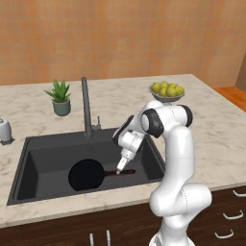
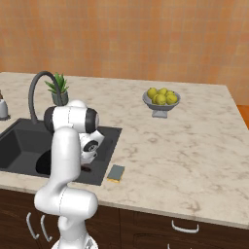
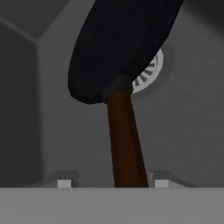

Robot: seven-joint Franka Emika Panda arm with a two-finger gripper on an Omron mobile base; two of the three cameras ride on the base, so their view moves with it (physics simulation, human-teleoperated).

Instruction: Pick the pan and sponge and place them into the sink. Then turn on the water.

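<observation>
Beige marble counter (image 1: pixel 206 129) with dark sink (image 1: pixel 29 166) set in. Behind the sink: faucet (image 1: pixel 86 108), potted plant (image 1: pixel 60 97), white dispenser (image 1: pixel 5 129). Right of the sink: fruit bowl (image 1: pixel 166 92), sponge (image 2: pixel 116 173) near the front edge.

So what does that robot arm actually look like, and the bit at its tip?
The arm is built of smooth, rounded, glossy white segments with dark grey-black bands at the joints. It narrows to a small white end effector with two small light grey finger tips. No cables or markings are visible.
</observation>
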